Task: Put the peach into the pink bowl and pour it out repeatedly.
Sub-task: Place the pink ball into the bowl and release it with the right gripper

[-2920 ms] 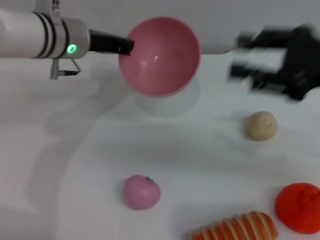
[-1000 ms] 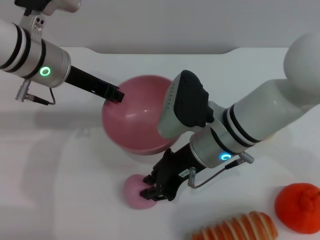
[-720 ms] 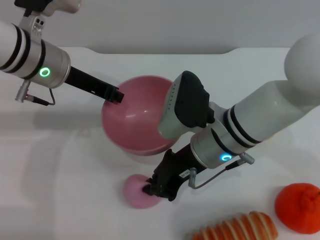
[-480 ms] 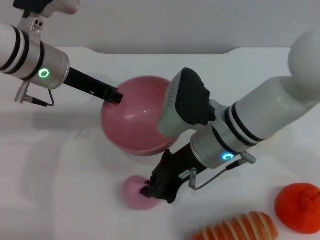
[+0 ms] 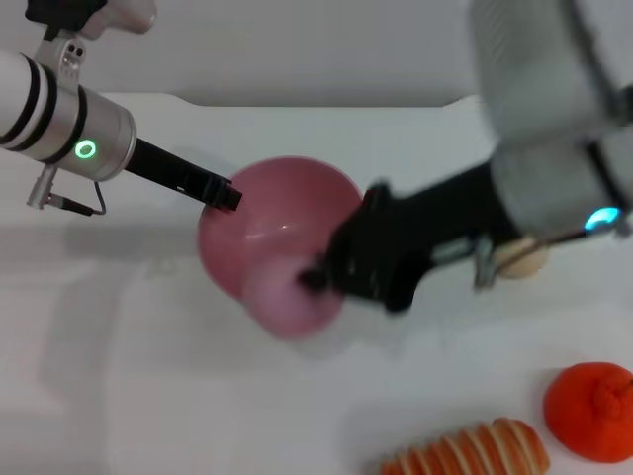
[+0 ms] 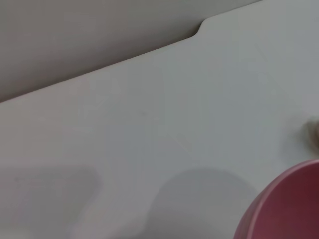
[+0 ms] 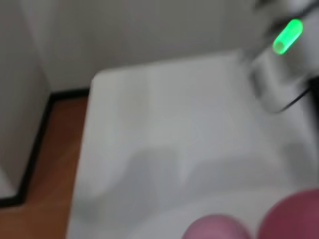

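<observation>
Two grippers are working: my left gripper (image 5: pixel 229 195) clamps the pink bowl (image 5: pixel 272 228) by its rim, and my right gripper (image 5: pixel 315 280) grasps the peach (image 5: pixel 292 297) at the bowl's near side. Releasing short of the rim would drop it outside. Motion blur hides the right gripper's jaw tips.

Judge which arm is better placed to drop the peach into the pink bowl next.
The right. Its end effector carries the peach clear of the table, right at the near side of the pink bowl. The left end effector is occupied holding the bowl's rim.
</observation>
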Controlling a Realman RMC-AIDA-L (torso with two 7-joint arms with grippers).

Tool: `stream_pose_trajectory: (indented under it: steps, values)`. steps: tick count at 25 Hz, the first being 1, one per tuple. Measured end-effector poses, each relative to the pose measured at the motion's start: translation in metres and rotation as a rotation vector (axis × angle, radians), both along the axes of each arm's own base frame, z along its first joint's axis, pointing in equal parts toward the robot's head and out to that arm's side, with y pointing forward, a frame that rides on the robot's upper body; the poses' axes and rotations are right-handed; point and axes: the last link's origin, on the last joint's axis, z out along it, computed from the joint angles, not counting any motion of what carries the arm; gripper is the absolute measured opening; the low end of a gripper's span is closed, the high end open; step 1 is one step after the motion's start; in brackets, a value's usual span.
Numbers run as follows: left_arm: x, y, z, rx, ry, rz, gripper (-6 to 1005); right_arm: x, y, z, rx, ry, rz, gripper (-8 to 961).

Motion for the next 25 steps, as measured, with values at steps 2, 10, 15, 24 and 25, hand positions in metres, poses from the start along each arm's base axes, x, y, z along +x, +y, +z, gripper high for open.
stream_pose_trajectory:
  steps: [2, 10, 15, 24, 25]
  values:
    - [0.000, -0.001, -0.002, -0.007, 0.000, 0.002, 149, -0.005, 0.005, 0.017, 0.058, 0.034, 0.007, 33]
    - [0.006, -0.006, -0.010, -0.037, -0.014, 0.001, 152, 0.001, 0.027, 0.028, 0.158, 0.081, -0.023, 34]
    - [0.009, -0.007, -0.013, -0.042, -0.018, -0.004, 154, 0.013, 0.039, 0.009, 0.163, 0.065, -0.046, 34]
    - [0.011, -0.006, -0.013, -0.044, -0.019, -0.006, 157, 0.025, 0.050, -0.004, 0.213, 0.066, -0.053, 155]
    - [0.011, -0.006, -0.013, -0.044, -0.019, -0.005, 157, 0.025, 0.051, -0.004, 0.218, 0.067, -0.054, 186]
